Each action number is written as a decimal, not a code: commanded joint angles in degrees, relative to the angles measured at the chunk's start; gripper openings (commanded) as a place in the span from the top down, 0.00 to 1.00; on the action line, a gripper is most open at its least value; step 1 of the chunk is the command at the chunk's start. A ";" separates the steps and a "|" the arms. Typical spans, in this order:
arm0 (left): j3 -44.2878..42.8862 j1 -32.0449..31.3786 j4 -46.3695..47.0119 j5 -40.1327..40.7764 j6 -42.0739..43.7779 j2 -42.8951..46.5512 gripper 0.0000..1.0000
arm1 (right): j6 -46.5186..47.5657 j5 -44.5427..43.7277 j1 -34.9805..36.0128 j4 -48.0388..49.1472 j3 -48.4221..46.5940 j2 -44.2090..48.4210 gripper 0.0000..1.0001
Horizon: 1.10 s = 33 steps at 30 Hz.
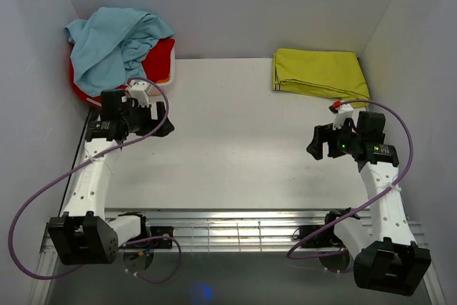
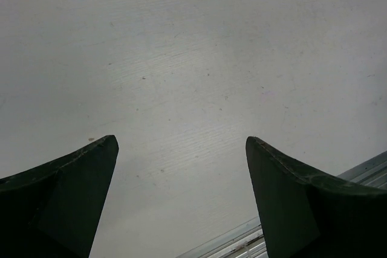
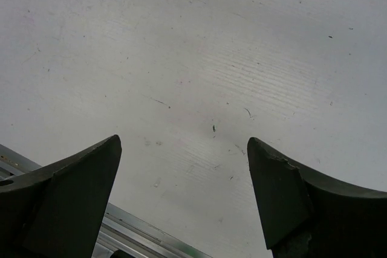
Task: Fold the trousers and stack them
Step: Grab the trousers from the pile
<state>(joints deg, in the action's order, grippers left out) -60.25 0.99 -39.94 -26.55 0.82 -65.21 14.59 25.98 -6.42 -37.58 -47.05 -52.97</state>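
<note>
White and faintly scuffed, desk (image 1: 235, 148) across the middle of the overhead view, pale walls on three sides of it. Heaped at the desk's far left corner, sky-blue trousers (image 1: 107, 41), crumpled and unfolded, lying on top of a bright red garment (image 1: 163, 58) peeking out at the heap's right and lower edges, the whole pile partly past the desk's left edge. At the desk's far right corner, yellow-green garment (image 1: 318, 71), folded into a flat rectangle and lying against the back wall. Along the desk's near edge, ribbed metal rail (image 1: 235, 230), with both arm bases bolted there. Rising over the desk's left side, left arm (image 1: 89, 176), white with black joints; over the desk's right side, right arm (image 1: 385, 198), the same build. Left tool (image 1: 163, 121) (image 2: 181, 143) over the desk's left part, near the heap but apart from it, pointing toward the desk's middle, fingers spread wide, only bare desk surface in the gap. Right tool (image 1: 315, 146) (image 3: 184, 143) over the desk's right part, well apart from both garment piles, likewise pointing toward the desk's middle, fingers spread wide over bare surface, gripping nothing.
</note>
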 commanded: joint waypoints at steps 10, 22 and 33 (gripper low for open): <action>-52.10 8.23 0.75 13.44 1.20 -29.51 0.02 | 0.61 1.88 -0.35 -0.04 -0.85 -0.47 0.10; -69.74 19.92 5.75 15.83 1.38 -53.34 0.02 | 0.70 1.80 -0.35 0.49 -0.50 -1.35 0.10; -66.14 20.89 9.18 1.52 8.14 -59.15 0.02 | 0.70 2.06 -0.35 1.20 -0.06 -3.45 0.10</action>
<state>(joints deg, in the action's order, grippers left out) -126.93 22.76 -33.95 -16.84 7.14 -126.08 15.05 27.20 -6.42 -37.58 -47.03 -56.14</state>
